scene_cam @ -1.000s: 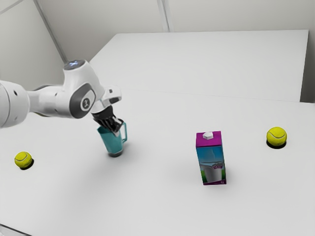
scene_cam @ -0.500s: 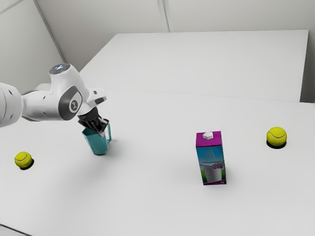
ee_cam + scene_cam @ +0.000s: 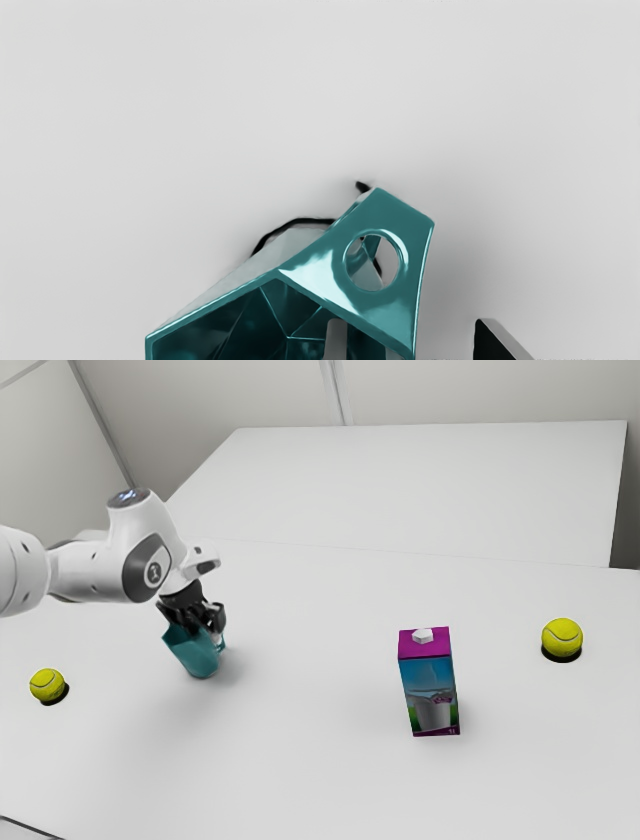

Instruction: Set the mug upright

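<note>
Mug [image 3: 400, 207] tilted, one finger [image 3: 336, 342] inside

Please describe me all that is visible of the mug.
Teal, glossy and hard-looking, the mug has a faceted inside, an angular rim and a broad handle with a round hole. It leans, mouth up, toward the exterior view's left, between a tennis ball and the carton. One finger of the open claw reaches inside; the other stands outside, clear of it. I cannot tell whether the inner finger touches or whether the base sits flat.
</note>
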You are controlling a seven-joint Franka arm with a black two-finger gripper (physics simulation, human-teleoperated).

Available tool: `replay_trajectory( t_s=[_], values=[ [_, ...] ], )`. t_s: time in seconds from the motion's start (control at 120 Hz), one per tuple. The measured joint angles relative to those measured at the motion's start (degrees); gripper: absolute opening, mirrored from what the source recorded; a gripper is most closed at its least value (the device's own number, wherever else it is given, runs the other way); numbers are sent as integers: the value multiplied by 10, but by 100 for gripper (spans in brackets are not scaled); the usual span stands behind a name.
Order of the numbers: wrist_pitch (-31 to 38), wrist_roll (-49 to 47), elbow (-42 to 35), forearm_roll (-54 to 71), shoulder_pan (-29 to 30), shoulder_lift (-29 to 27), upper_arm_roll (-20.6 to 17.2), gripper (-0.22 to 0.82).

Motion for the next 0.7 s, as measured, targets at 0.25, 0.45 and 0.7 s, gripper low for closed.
replay_trajectory(
  t_s=[0.25, 0.45, 0.7],
  values=[
    [-39, 8, 41, 9, -3, -10, 0, 48],
    [-95, 13, 102, 28, -7, -28, 0, 56],
    [-181, 16, 177, 41, -13, -42, 0, 59]
  ],
)
